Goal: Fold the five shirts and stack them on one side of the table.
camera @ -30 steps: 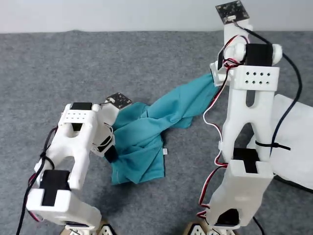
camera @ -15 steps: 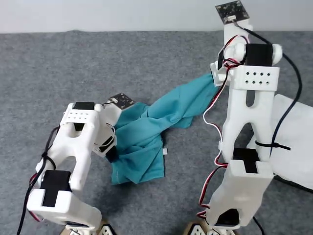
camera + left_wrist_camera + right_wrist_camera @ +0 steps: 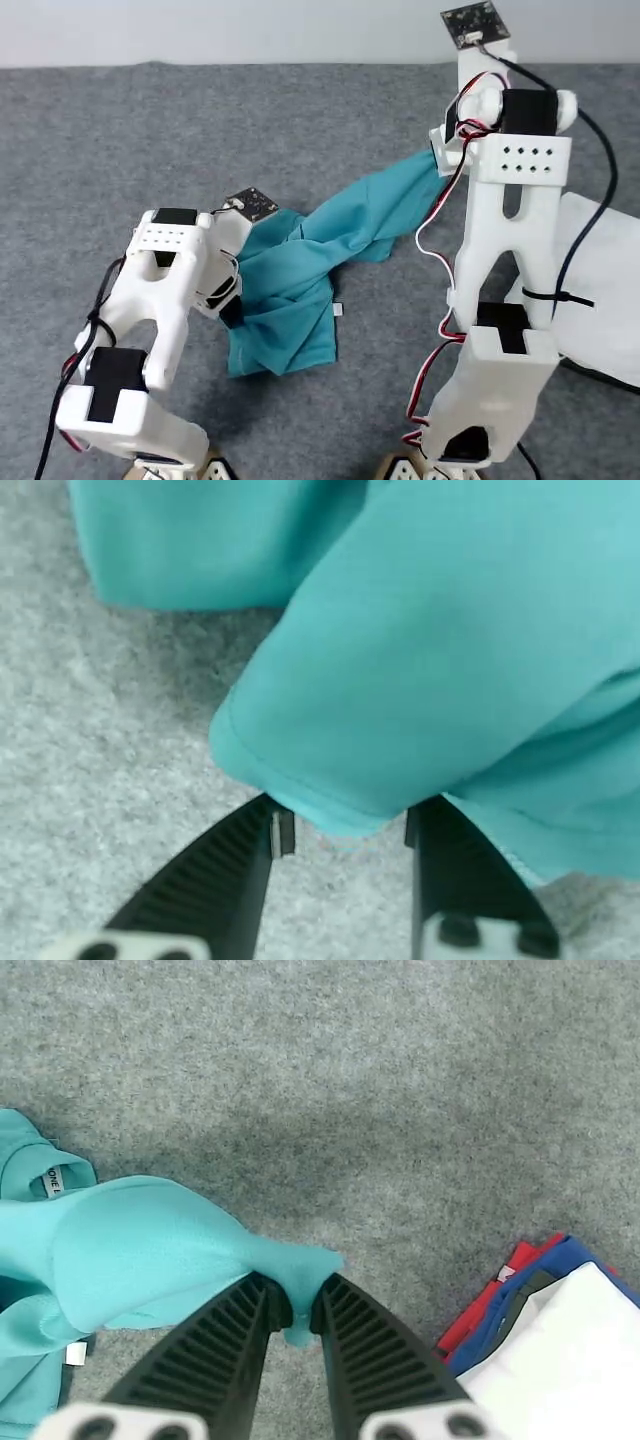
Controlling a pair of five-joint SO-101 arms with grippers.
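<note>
Pinching, right gripper: the two black fingers are squeezed almost together on a peak of the teal shirt, and a little nub of cloth pokes out past the tips in the right wrist view.
Left gripper: jaws about half open, nothing clamped. A rounded, hemmed fold of the teal shirt sits right between the tips. The cloth looks to brush both inner faces, though contact on either side is hard to call.
Teal shirt, high view: there it is, centre of the frame, bunched in a loose heap beside the lower-left arm. One long band is pulled up and away toward the upper right, where it meets the wrist of the tall arm.
Shirt details: the collar with its white label shows at the left edge of the right wrist view. A small white tag peeks out at the right edge of the heap in the high view.
Pile of folded shirts: lower right of the right wrist view, white on top, with blue, dark and red edges stepping out underneath. In the high view the white top layer lies at the right edge, partly behind the tall arm, well apart from the teal heap.
Table: grey felt-like surface under everything.
Arms, high view: the left arm is crouched low at lower left, its head right at the heap's left side. The right arm stands tall at right, wrist held high.
</note>
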